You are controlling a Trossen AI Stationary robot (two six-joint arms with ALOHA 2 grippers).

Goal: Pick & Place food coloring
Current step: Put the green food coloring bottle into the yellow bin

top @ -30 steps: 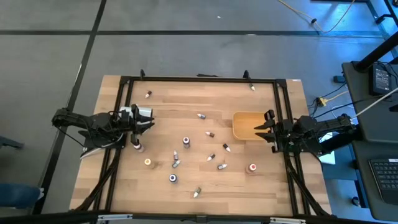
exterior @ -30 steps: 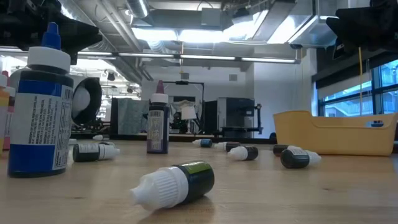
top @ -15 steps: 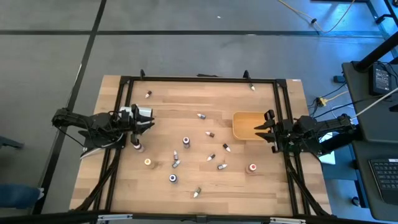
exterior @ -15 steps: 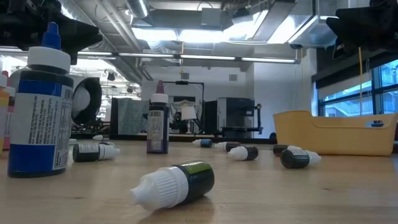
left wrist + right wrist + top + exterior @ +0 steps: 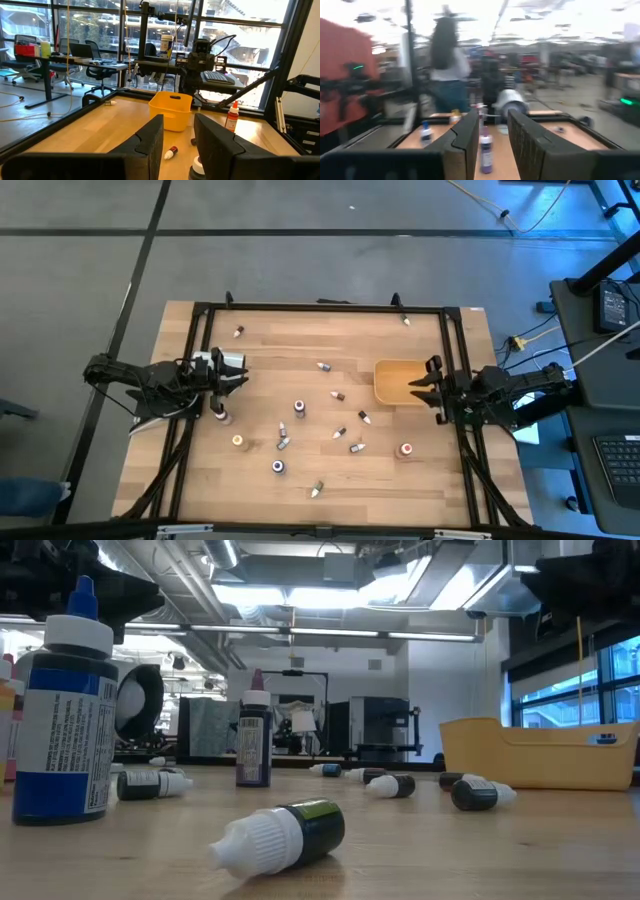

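Several small food coloring bottles (image 5: 299,409) are scattered over the wooden table, some upright, most lying on their sides. In the low view a blue one (image 5: 65,710) and a purple one (image 5: 254,740) stand upright, and a dark one with a white cap (image 5: 280,835) lies nearest. My left gripper (image 5: 240,375) hovers at the table's left side, open by a narrow gap (image 5: 177,142) with nothing between its fingers. My right gripper (image 5: 415,388) hovers at the right side beside the tan tray (image 5: 392,370), also narrowly open (image 5: 492,140) and empty.
The tray (image 5: 540,752) stands on the table's right half. A black frame (image 5: 320,307) runs round the table's edges. One bottle (image 5: 219,415) stands just below my left gripper near the left rail. A person (image 5: 450,65) stands beyond the table in the right wrist view.
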